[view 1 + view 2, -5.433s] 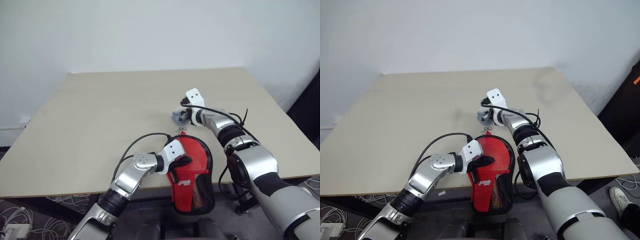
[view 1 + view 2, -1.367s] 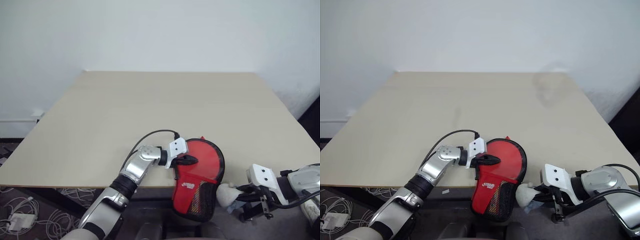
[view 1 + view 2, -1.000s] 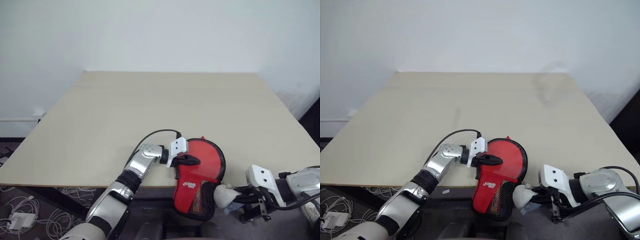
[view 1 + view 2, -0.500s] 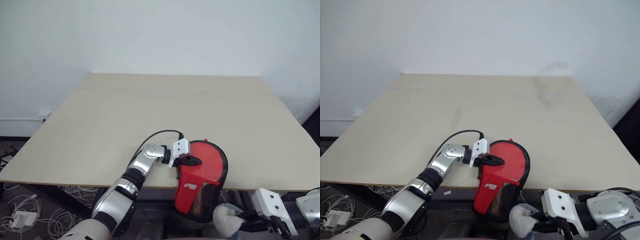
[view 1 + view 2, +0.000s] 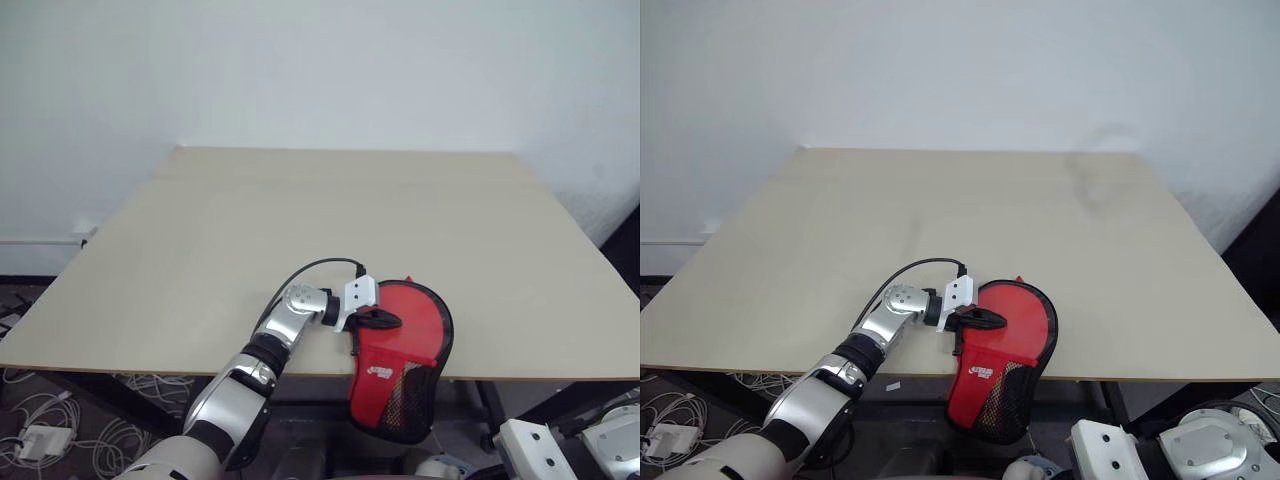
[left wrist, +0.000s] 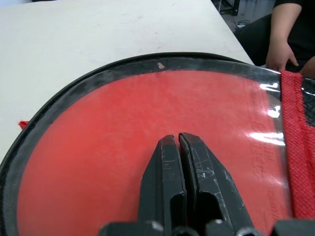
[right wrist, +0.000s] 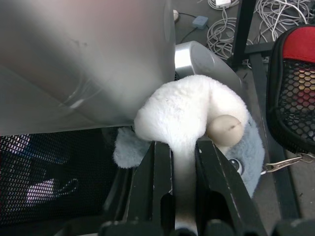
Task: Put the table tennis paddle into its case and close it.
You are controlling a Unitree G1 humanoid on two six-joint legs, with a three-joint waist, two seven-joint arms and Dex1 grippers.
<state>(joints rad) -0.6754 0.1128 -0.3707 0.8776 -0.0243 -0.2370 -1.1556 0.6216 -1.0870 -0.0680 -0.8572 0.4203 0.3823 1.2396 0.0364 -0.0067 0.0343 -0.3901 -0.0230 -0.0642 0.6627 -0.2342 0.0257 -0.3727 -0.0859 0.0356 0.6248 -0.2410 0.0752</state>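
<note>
The case [image 5: 408, 372] lies at the table's front edge, its mesh end hanging over the edge. A round red face shows under its clear half [image 6: 98, 128]; I cannot tell whether that is the table tennis paddle. My left gripper [image 5: 380, 320] is shut, its fingertips [image 6: 170, 142] resting on the clear half. At the right, past the table edge, my right gripper [image 7: 176, 147] is shut on a white and grey-blue plush toy [image 7: 192, 113]. The case's black mesh [image 7: 295, 108] and a zip pull [image 7: 288, 162] hang close beside the toy.
The beige table [image 5: 300, 220] stretches ahead to a white wall. In the left wrist view a person's hand [image 6: 280, 49] and dark clothing sit beyond the table's edge. Cables [image 7: 221, 29] lie on the floor under the table, beside a table leg [image 7: 243, 24].
My right arm has drawn back past the table's front edge with the plush toy, which it took off the table earlier. The left gripper has stayed on the case.
</note>
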